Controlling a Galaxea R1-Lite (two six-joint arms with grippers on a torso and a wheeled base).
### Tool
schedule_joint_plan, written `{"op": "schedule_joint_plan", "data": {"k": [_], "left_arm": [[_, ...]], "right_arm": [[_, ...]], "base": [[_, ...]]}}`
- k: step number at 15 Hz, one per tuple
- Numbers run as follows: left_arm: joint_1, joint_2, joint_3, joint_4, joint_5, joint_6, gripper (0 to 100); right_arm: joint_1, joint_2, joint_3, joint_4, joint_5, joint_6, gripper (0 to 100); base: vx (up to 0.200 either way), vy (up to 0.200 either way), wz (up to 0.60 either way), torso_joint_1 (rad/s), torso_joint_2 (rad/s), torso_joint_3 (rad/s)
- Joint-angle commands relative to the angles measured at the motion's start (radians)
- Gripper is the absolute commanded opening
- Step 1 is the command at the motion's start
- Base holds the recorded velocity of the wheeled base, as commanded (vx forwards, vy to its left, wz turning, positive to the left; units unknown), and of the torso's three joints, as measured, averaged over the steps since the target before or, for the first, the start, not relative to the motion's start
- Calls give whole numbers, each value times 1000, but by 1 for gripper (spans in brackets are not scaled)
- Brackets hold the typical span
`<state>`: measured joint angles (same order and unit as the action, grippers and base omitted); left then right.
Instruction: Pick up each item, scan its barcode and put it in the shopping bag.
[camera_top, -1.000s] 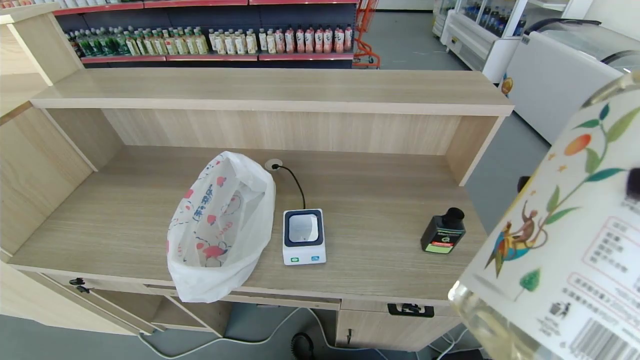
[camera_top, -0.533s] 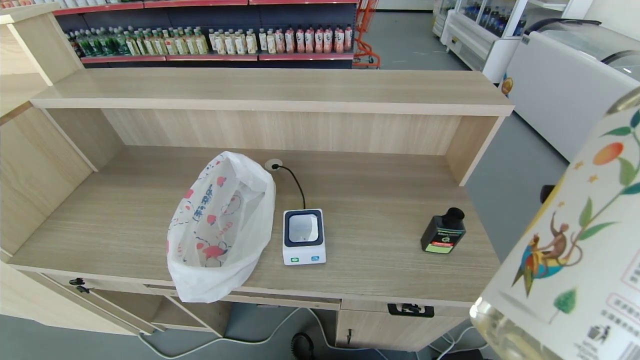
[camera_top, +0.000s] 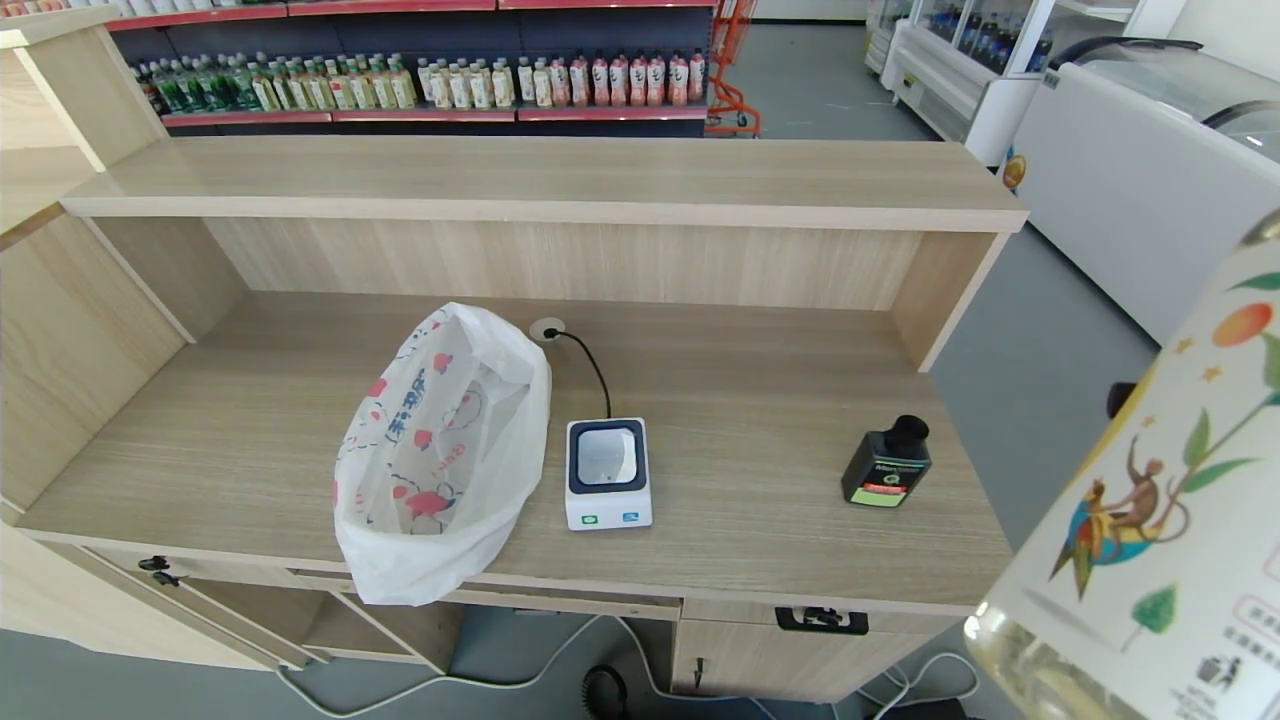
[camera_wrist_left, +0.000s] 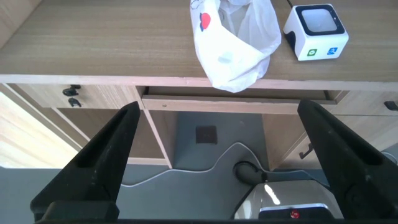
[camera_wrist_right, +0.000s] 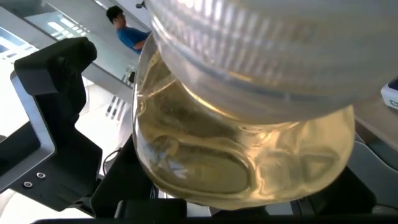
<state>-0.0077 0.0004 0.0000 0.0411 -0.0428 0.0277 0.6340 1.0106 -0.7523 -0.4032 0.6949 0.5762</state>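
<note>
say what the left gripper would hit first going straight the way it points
The left gripper would likely meet the overhanging shopping bag; depth is unclear.

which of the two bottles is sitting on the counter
The small black bottle, upright on the counter right of the scanner. The big clear bottle of yellow liquid is up in the air beyond the counter's right end.

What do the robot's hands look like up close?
The left gripper has two broad, flat, matte black fingers. The right gripper shows a black finger on a pale grey bracket with small screws.
</note>
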Motion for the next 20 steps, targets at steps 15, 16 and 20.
{"op": "schedule_joint_plan", "data": {"k": [15, 16, 20], "left_arm": [[0, 0, 0, 0, 0, 0, 100], [0, 0, 0, 0, 0, 0, 100], [0, 0, 0, 0, 0, 0, 100]], "right_arm": [[-103, 62, 54, 14, -207, -588, 0], [-129, 83, 62, 9, -299, -766, 0], [-159, 82, 174, -40, -382, -1115, 0]], "base": [[0, 0, 0, 0, 0, 0], [0, 0, 0, 0, 0, 0], [0, 0, 0, 0, 0, 0]]}}
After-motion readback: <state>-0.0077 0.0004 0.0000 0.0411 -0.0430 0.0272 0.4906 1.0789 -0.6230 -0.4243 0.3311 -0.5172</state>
